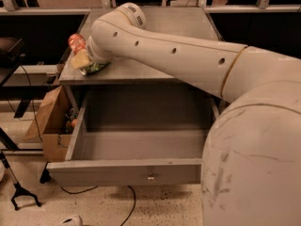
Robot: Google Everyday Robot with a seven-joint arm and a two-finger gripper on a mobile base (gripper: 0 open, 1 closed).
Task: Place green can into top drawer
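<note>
Already the top drawer (126, 172) stands open beneath the table (188, 25), ready to receive. We hold our gripper (92, 63) low at the table's front-left corner, over the green can (95, 68), which sits on the tabletop near a red-orange can (76, 42). Whether we grasp it we cannot tell, because the wrist hides that.

My pincer (87, 61) is at the front left corner of the desk (183, 19), right over the green can (95, 69). Another can (76, 42) lies just behind it. Below the desk's front edge, the top drawer (141, 147) stands out toward me. A cardboard box (52, 124) sits on the floor to its left.
</note>
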